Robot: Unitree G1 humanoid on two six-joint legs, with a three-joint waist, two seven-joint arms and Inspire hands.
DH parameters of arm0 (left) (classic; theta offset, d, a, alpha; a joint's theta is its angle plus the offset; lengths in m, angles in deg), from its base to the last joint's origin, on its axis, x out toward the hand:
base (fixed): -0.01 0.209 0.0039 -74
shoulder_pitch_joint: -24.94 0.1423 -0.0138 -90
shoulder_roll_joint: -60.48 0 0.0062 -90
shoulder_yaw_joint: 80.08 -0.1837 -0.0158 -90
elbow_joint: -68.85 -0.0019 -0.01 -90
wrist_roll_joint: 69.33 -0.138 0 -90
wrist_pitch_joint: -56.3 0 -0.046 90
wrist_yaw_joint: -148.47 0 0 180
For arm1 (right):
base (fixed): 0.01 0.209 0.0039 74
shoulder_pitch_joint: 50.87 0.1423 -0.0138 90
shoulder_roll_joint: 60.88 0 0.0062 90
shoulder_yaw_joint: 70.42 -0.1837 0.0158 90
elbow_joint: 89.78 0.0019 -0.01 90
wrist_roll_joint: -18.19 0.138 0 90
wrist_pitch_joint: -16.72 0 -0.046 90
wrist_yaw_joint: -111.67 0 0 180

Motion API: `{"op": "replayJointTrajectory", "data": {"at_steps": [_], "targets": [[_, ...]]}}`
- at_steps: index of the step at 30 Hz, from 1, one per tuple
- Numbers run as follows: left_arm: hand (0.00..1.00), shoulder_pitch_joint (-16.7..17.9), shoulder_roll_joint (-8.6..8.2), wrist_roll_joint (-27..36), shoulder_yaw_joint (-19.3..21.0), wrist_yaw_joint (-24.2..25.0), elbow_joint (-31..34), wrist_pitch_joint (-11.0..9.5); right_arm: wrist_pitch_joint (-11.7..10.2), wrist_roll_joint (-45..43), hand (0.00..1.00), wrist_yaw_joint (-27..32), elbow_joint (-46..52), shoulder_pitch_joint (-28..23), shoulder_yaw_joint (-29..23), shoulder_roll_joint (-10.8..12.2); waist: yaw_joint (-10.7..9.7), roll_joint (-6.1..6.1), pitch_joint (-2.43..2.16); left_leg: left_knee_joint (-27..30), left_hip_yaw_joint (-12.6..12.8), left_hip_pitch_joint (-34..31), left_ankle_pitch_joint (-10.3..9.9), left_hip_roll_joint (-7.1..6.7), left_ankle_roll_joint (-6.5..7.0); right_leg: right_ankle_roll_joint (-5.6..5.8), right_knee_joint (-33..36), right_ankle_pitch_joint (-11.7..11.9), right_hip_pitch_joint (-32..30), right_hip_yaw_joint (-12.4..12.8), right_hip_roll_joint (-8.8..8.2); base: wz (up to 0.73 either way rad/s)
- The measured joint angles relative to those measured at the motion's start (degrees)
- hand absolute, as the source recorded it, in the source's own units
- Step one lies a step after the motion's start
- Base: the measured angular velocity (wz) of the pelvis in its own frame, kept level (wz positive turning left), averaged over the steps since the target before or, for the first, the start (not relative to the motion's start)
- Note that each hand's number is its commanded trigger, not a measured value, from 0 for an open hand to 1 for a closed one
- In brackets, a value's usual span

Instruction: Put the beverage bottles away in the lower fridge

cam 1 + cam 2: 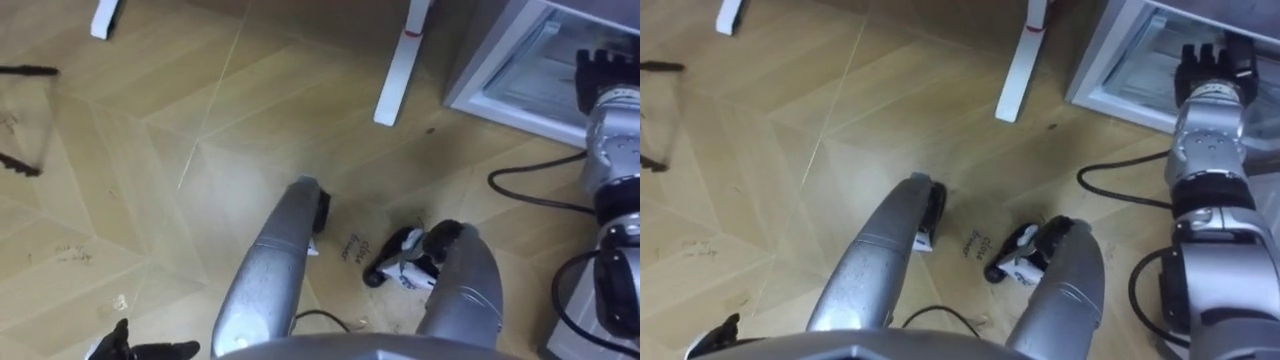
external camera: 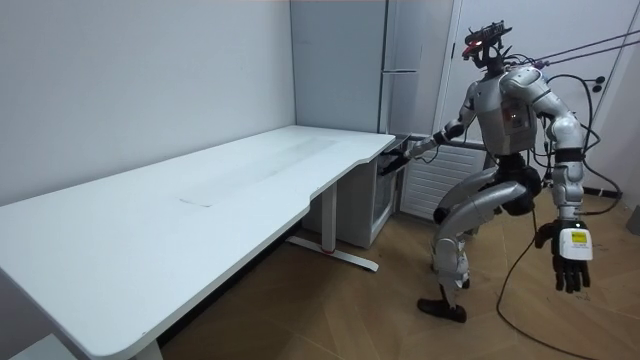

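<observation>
Room view puts your robot crouched by the far corner of the long white desk (image 2: 250, 170), right hand (image 1: 1215, 65) reaching to the white-framed low fridge (image 1: 1140, 70); you cannot tell what it grips. Your left hand (image 2: 570, 262) hangs slack and spread, carrying no drink. Reaching into the open fridge from this bent, stretched stance could tip you.

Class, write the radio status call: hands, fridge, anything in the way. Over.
Right hand at lower fridge edge. Left hand hangs open at side, carrying nothing. Table leg close beside fridge.
</observation>
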Motion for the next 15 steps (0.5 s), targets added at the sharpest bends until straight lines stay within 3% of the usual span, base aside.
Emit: {"op": "replayJointTrajectory", "data": {"at_steps": [8,11,15], "targets": [[0.00,-0.01,-0.14,-1.10,-0.14,-0.61,-0.19,0.10,0.10,-2.07,0.00,0.26,-0.15,0.06,-0.44,0.10,0.13,0.77,-0.09,-1.08,0.05,0.34,0.54,0.30,-0.10,-0.28,-0.64,0.20,0.57,-1.01,-0.39,0.04],[0.00,-0.08,-0.11,-0.96,-0.70,-0.38,-0.24,0.56,2.20,-4.67,0.00,-2.80,-4.79,0.07,-0.39,-0.23,0.00,1.37,0.17,-1.36,-0.49,2.23,0.54,0.32,-0.09,-0.33,-1.31,0.23,3.30,-2.17,-0.40,0.06],[0.00,0.02,-0.07,-0.97,-0.76,0.20,-0.23,0.88,6.15,-7.75,0.00,-10.48,-14.25,-0.10,0.22,-1.43,-0.11,0.68,0.57,-4.22,-1.39,5.85,0.52,0.32,-0.08,0.54,-4.94,0.89,7.43,-3.26,0.80,0.03]]}}
